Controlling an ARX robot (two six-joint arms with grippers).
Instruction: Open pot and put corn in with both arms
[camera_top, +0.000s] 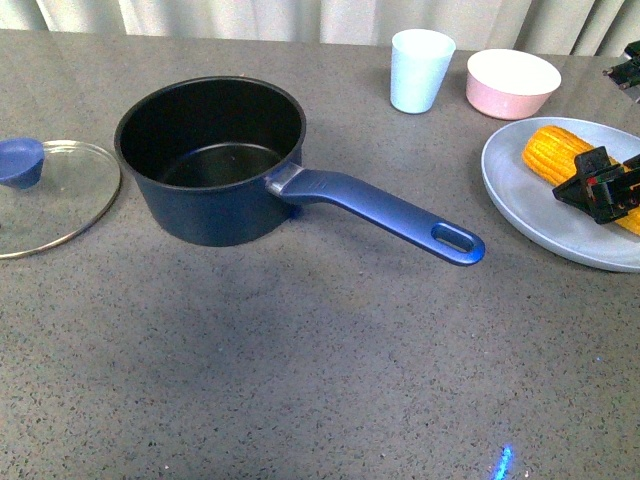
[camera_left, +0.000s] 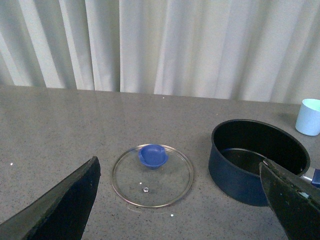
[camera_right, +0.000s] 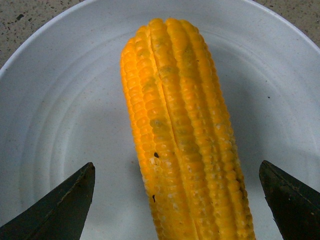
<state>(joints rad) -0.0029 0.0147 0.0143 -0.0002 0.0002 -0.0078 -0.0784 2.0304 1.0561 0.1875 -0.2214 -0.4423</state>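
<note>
The pot (camera_top: 200, 208) stands uncovered in the middle of the counter (camera_top: 300, 380), nearer the far edge. Its glass lid (camera_top: 60, 200) lies flat by the left edge. The corn (camera_right: 180, 125) lies on a grey plate (camera_top: 530, 215) at the right edge. The right gripper (camera_right: 176, 164) is spread wide around the corn, not touching it. The left gripper (camera_left: 178, 162) is also open and holds nothing.

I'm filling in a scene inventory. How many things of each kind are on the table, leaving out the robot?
pot: 1
glass lid: 1
cup: 1
bowl: 1
plate: 1
corn: 1
Total: 6
</note>
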